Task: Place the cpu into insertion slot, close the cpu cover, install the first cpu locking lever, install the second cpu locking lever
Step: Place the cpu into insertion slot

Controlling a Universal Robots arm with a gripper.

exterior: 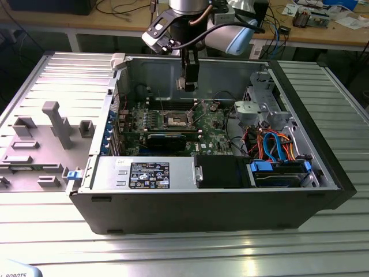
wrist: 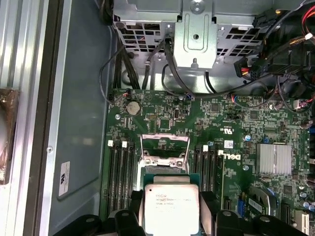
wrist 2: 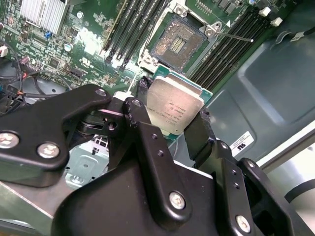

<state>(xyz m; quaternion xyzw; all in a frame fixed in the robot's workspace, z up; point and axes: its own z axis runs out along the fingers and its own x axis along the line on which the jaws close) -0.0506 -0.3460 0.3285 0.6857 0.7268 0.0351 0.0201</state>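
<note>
My gripper [exterior: 187, 85] hangs inside the open computer case, above the green motherboard. Its black fingers are shut on the cpu [wrist 2: 173, 109], a flat square chip with a shiny silver top, clamped by two opposite edges in both wrist views [wrist: 171, 209]. The insertion slot [wrist 2: 177, 42] lies on the board beyond the chip, its dark centre uncovered and ringed by a silver rim; in the exterior view the slot [exterior: 176, 120] sits below the gripper. A silver frame that looks like the cpu cover [wrist: 165, 160] stands raised at the slot. A thin wire lever [wrist 2: 236, 37] sticks out beside it.
Black memory slots [wrist: 120, 172] flank the socket on both sides. A long black card [exterior: 166, 139] lies nearer the case front, with a drive cage [exterior: 262, 104] and blue and orange cables [exterior: 277, 144] towards the exterior view's right. A grey fixture tray [exterior: 40, 144] rests outside the case.
</note>
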